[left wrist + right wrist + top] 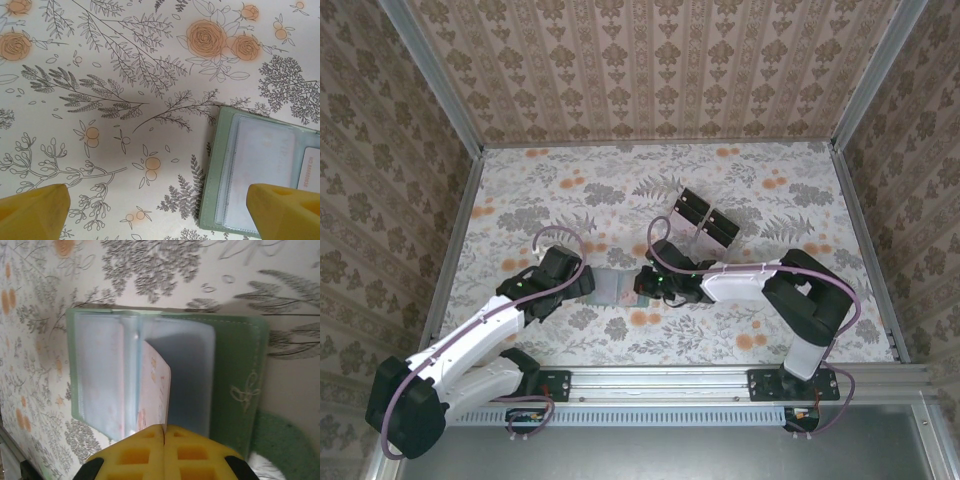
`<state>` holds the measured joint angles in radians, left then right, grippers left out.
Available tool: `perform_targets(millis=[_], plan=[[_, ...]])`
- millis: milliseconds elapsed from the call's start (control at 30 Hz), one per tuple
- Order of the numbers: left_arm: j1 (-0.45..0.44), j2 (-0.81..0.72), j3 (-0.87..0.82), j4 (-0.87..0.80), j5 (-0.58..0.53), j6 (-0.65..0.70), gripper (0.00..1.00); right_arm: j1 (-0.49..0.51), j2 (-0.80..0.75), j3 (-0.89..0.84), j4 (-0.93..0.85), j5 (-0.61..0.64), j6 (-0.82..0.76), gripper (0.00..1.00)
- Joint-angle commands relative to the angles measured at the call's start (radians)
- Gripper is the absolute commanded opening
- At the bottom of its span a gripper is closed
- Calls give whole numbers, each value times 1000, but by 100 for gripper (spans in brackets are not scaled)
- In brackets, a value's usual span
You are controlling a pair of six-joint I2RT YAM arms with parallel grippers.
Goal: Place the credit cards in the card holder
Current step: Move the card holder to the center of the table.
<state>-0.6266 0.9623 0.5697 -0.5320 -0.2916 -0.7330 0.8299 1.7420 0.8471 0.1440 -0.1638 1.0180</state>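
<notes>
Dull-green card holder [612,285] noted lying open on the floral tabletop [520,200], clear sleeves up, between the two arms; find right fingers [140,452] pressed together on the near edge of a pale credit card [156,385], held on edge with its far end seemingly tucked into a clear sleeve near the spine; judge this edge grip as chosen to slide the card along the pocket, insertion only partly done; find left fingers [35,210] spread wide, holding nothing, hovering over the holder's left end; likely poised to pin the holder against sliding; clear tray [705,218] of black blocks well apart behind.
</notes>
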Motion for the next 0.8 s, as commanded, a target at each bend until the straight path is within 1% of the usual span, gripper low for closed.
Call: perform_targets(millis=[0,133,233,433,600,767], plan=[[7,11,-3,2,35,15,100,-40,-10,-37,-25,-33,-44,0],[-11,27,2,23,55,14,100,-83,-10,-53,-45,-67,-87,0],[-45,49,14,41,57,15,100,-109,-14,-50,-76,-93,-130,0],[-96,147,60,95,55,55,100,-133,-25,-36,-124,-127,-195,0],[-105,242,113,106,38,107,100,-135,-13,-35,-119,-157,-198,0],[-118,300,128,147,39,154,100,-135,2,-64,-61,-174,-168,0]])
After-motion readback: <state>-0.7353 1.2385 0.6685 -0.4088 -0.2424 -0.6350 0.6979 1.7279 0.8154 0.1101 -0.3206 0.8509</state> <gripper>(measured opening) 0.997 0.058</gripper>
